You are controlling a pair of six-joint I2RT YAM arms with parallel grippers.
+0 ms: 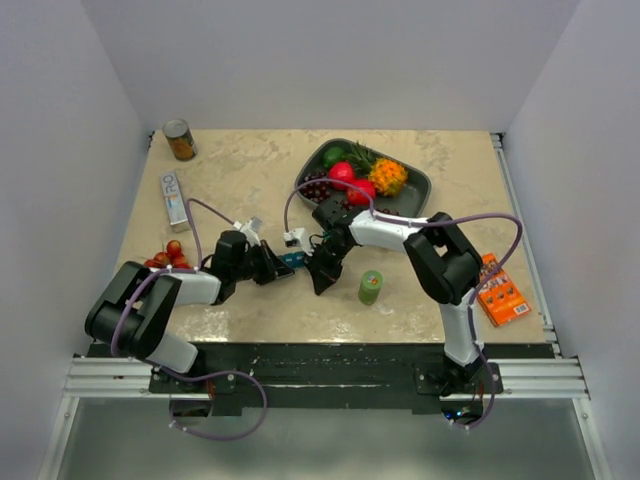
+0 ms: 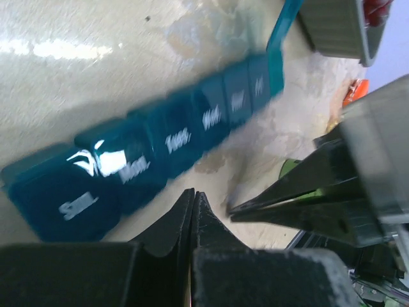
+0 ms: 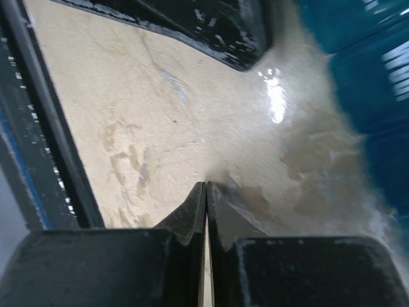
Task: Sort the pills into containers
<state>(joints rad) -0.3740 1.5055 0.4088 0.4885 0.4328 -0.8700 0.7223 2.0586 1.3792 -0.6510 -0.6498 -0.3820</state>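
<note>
Left claw (image 2: 193, 195) closed empty, right claw (image 3: 206, 187) likewise, both angled low beside containers (image 2: 182, 131)

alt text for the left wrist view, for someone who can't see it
A teal pill organizer lies diagonally on the beige table, its lids labelled by day with Sun nearest, slightly blurred. The shut left gripper points toward it from the bottom edge, with the right gripper alongside, also shut.

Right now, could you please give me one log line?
left gripper shut, empty | right gripper shut, empty | pill organizer on table
</note>
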